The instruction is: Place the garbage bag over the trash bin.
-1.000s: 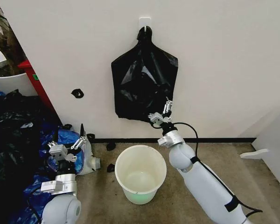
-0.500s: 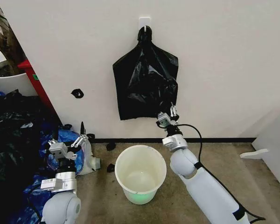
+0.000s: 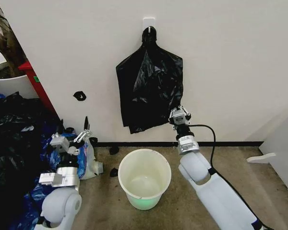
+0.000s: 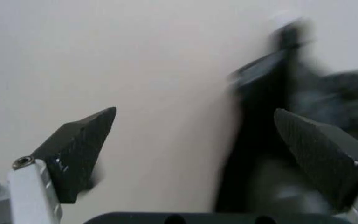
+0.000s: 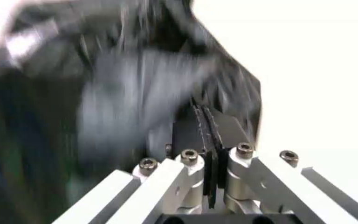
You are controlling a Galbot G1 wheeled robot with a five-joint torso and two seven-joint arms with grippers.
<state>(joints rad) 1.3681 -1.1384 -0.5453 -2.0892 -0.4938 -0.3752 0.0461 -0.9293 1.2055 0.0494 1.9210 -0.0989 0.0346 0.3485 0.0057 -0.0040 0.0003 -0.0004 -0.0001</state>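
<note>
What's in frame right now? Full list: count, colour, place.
Glossy crinkled black plastic garbage bag: 1, black, hanging from a white wall hook.
Round white plastic trash bin: 1, white with greenish bottom, on the floor below the bag.
Heap of black and blue bags: 1 heap, floor at the robot's left.
Wide white plant pot: 1, white, far left, beside a red panel.
Small black scraps: several, on the wall and along the baseboard.
Left hand: open, raised over the heap.
Right hand: shut on the garbage bag's lower right corner.
</note>
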